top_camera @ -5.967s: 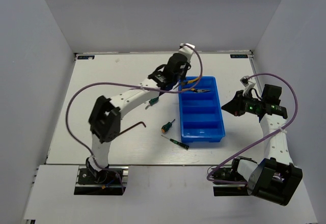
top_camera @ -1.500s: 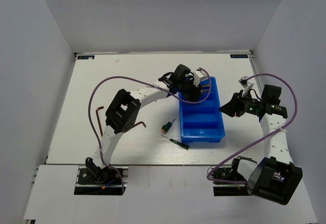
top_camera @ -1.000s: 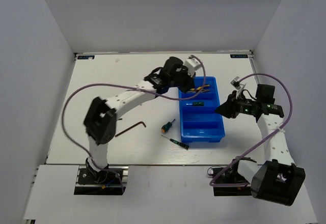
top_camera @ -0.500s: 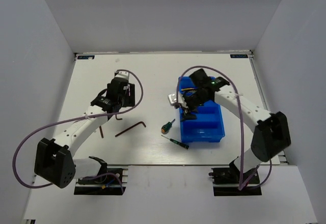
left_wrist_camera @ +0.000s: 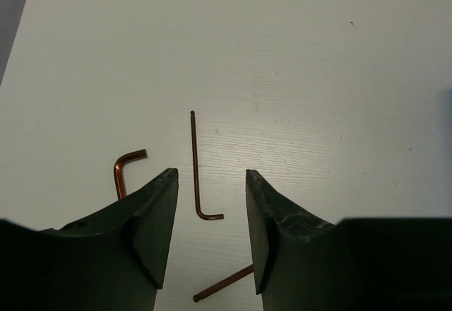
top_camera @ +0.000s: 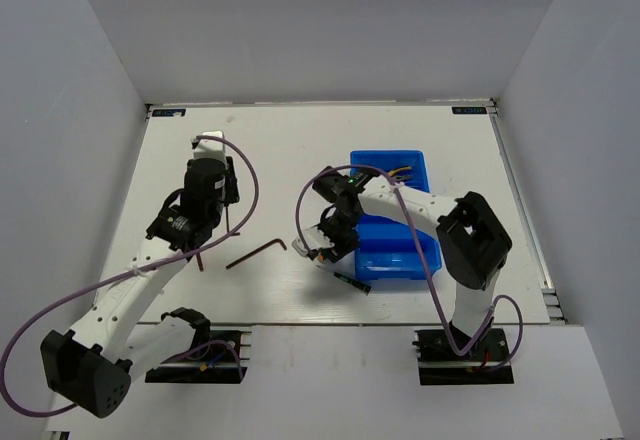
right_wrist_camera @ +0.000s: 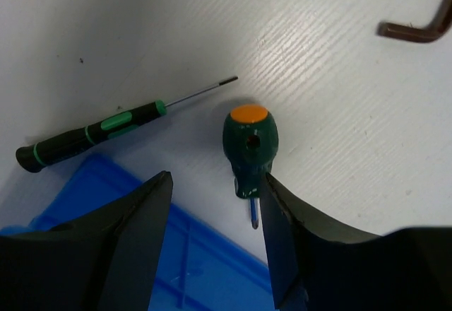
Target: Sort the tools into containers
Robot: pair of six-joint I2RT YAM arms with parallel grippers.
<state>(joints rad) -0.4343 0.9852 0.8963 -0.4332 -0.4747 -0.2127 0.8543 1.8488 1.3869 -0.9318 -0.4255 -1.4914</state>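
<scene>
Three dark brown hex keys lie on the table: a thin one (left_wrist_camera: 195, 161), a bent one (left_wrist_camera: 121, 172) to its left and a longer one (left_wrist_camera: 224, 281) (top_camera: 255, 253) nearer. My left gripper (left_wrist_camera: 206, 173) (top_camera: 215, 210) hangs open above the thin key, holding nothing. A stubby green screwdriver (right_wrist_camera: 251, 143) (top_camera: 319, 254) with an orange cap lies beside the blue tray (right_wrist_camera: 176, 254) (top_camera: 385, 153). My right gripper (right_wrist_camera: 215, 180) (top_camera: 326, 243) is open just above it, the right finger close to its shaft. The thin dark screwdriver (right_wrist_camera: 95, 132) (top_camera: 351, 280) lies next to it. Yellow-handled pliers (top_camera: 396, 171) rest in the tray's far compartment.
White walls close in the table on the left, back and right. My right arm (top_camera: 400, 205) lies across the tray and hides most of its middle compartments. A hex key's bend (right_wrist_camera: 417, 28) shows past the stubby screwdriver.
My right gripper moved left off the tray and came down over the stubby screwdriver. My left arm left the tray for the hex keys at the left and now hangs open there.
</scene>
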